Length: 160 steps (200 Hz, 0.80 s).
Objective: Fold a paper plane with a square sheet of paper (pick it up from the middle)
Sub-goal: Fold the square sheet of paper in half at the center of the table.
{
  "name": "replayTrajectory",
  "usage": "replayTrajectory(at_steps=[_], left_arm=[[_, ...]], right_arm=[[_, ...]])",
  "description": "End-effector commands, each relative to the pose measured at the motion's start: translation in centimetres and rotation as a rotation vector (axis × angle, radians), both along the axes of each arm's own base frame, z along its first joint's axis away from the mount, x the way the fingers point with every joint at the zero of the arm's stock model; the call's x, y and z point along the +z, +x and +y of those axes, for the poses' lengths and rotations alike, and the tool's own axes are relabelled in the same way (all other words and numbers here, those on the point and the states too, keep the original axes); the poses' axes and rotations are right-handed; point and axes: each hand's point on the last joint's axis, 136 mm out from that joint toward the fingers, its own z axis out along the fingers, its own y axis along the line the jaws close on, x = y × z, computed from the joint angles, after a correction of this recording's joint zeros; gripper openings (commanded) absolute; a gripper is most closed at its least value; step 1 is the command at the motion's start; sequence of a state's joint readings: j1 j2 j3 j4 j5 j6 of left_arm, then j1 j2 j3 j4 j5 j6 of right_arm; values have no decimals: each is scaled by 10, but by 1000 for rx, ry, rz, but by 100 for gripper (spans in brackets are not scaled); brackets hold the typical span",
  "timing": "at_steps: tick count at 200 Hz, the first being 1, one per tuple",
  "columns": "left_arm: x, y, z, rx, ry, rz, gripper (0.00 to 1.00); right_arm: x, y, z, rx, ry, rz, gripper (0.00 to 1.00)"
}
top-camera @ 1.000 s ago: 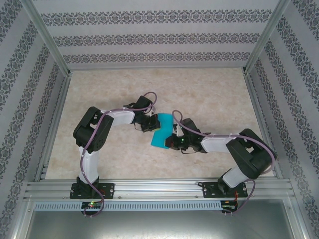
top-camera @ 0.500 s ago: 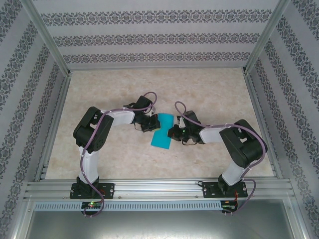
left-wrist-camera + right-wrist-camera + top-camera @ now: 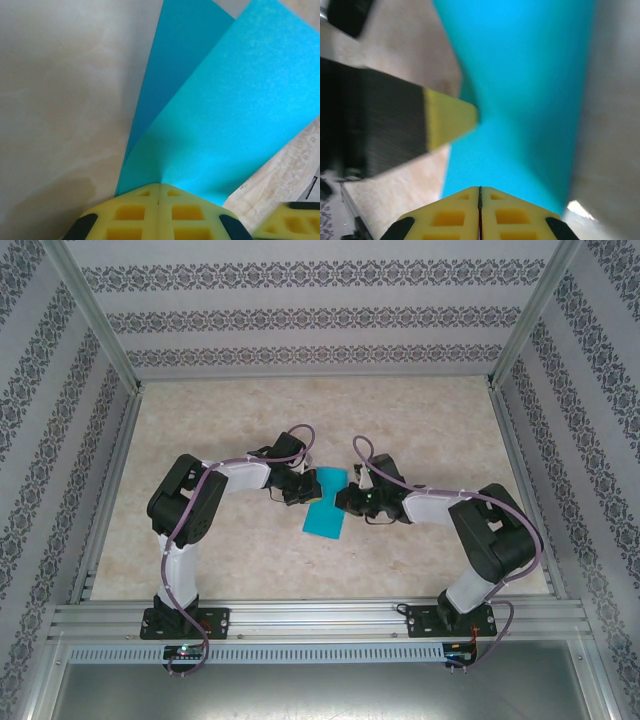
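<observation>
Left tool (image 3: pixel 159 186): pads closed, clamped on the left edge of the paper (image 3: pixel 324 512), which fans out from the pads in two layers. Right tool (image 3: pixel 480 189): pads closed on the opposite edge. Paper sits between both tools at mid-surface (image 3: pixel 420 420), necked in at the grips and wider at the far and near ends.

Centre of bench (image 3: pixel 420 420): square sheet of paper (image 3: pixel 326 502), between both arms. left tool (image 3: pixel 301 490) at its left edge, right tool (image 3: pixel 345 502) at its right edge, facing each other across its middle, each pinching paper. Paper's ends spread out behind and before tools.
</observation>
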State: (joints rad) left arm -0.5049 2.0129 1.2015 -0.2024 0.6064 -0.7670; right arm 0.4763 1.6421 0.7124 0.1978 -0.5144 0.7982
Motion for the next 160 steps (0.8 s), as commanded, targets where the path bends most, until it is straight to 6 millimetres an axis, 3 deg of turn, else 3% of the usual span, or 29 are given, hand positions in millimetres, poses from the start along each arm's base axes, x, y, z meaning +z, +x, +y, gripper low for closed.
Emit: replayTrajectory(at_steps=[1,21,53,86,101,134,160], left_arm=[[-29,-26,16,-11,114,86,0],[-28,-26,17,-12,116,84,0],[-28,-26,17,-8,115,83,0],[-28,-25,17,-9,118,82,0],[-27,-25,17,-10,116,82,0],[-26,-26,18,-15,126,80,0],[-26,-25,18,-11,124,77,0]], right_arm=[[11,14,3,25,16,-37,9],[1,16,6,30,10,-9,9],[-42,6,-11,-10,-56,76,9],[-58,-5,-19,-19,-79,110,9],[-52,-4,-17,-12,-63,107,9],[-6,13,-9,-7,-20,15,10],[14,26,-6,8,-15,-35,10]])
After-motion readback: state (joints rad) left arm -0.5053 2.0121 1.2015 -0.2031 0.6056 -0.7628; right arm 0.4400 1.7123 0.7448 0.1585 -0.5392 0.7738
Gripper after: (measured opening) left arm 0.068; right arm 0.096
